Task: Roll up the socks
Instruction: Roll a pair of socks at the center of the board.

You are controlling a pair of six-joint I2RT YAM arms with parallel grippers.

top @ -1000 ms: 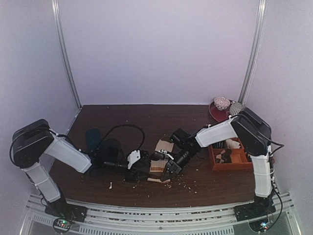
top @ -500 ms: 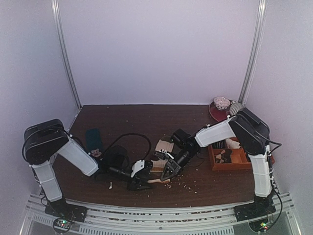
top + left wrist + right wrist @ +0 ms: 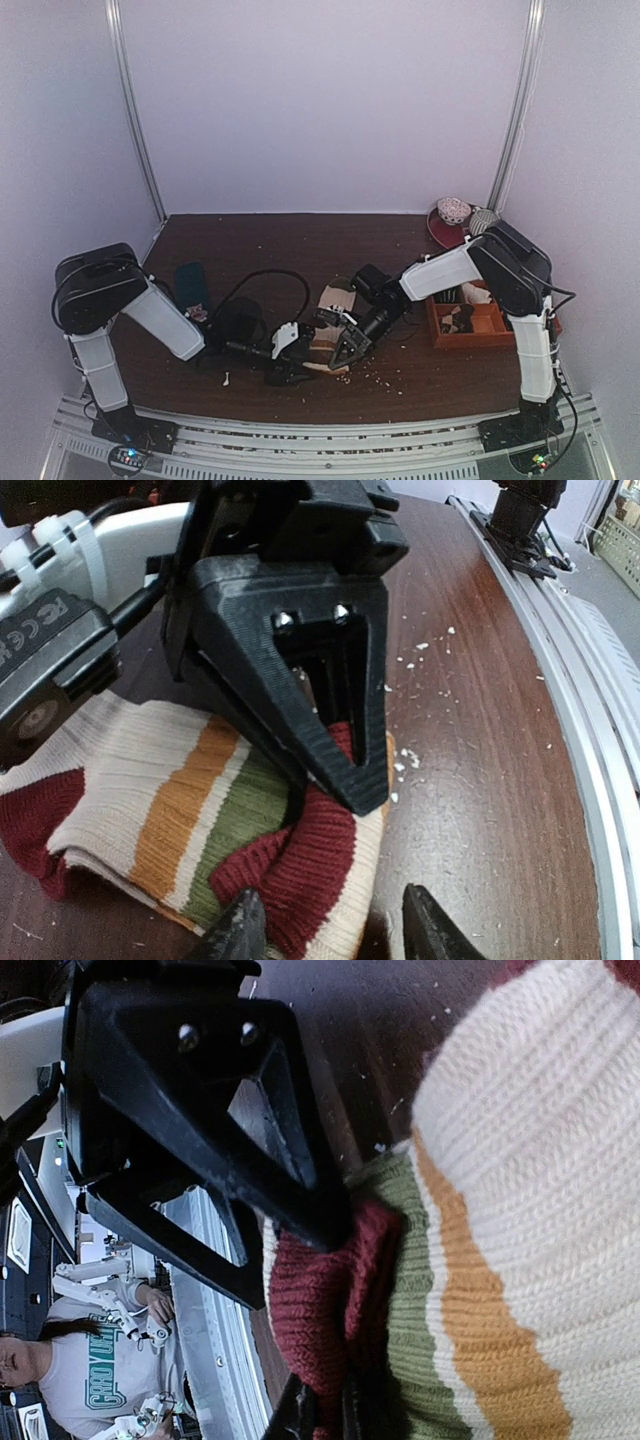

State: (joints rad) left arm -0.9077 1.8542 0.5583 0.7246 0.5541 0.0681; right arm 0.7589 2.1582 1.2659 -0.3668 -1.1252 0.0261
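Left of the orange tray [image 3: 480,343], on the counter [image 3: 480,730]: both hands at the striped socks [image 3: 180,800].
Your right hand [image 3: 325,780] is pinched tight on the socks' dark red end. Your left hand [image 3: 335,930], on the side of the socks away from the tray, faces it with fingers [image 3: 235,935] partly spread around the folded edge, gripping nothing.

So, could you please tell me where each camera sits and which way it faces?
Top external: above and behind the arms, looking down across the table toward the back wall; both arms show.
Left wrist: on that wrist, looking past its own open jaws at the socks and the right jaws.
Right wrist: on that wrist, looking along its jaws, shut on the socks' red end, toward the left jaws.
Shared: both wrist views show the socks and the opposite jaws.
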